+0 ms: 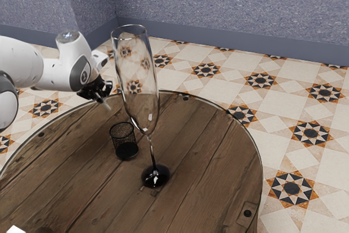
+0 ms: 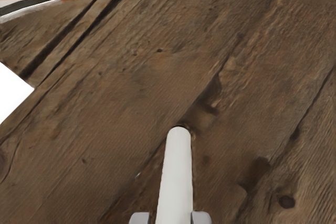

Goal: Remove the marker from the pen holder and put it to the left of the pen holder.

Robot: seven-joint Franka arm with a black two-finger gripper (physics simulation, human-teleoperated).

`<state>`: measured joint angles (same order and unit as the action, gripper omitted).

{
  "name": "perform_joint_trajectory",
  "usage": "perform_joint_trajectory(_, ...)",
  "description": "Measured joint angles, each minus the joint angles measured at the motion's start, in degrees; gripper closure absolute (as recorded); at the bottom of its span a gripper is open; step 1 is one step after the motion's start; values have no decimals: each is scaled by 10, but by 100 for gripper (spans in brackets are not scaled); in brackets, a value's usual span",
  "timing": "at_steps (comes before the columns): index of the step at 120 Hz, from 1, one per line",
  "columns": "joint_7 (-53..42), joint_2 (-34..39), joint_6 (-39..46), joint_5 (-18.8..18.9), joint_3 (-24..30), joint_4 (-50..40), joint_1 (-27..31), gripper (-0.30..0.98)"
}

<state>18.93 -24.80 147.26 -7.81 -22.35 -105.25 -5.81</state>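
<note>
Clasping 1 marker (image 2: 177,177), gripper (image 1: 103,99) hangs above table (image 1: 210,145); pen holder (image 1: 126,150) upright.

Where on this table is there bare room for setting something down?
On the exterior view's right, between the tall glass and the rim of the table; also between the pen holder and the white object at lower left. It's crowded between glass and holder. The gripper holds the marker.

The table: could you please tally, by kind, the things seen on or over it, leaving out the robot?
Pen holder: 1
Glass: 1
Marker: 1
White thing, cut off by the picture's edge, kind unclear: 1
Total: 4
</note>
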Motion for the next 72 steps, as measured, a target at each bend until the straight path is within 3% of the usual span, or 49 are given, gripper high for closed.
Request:
perform_joint_trajectory(20, -2, 1, 6, -7, 0, 0, -1, 34)
perform_joint_trajectory(44, -4, 39, 0, -8, 4, -8, -4, 15)
perform_joint_trajectory(52, -9, 76, -57, -4, 7, 10, -4, 12)
perform_joint_trajectory(60, -29, 85, -169, 0, 7, 103, 1, 9)
perform_joint_trajectory(72, -59, 112, -311, 3, 4, 155, 11, 7)
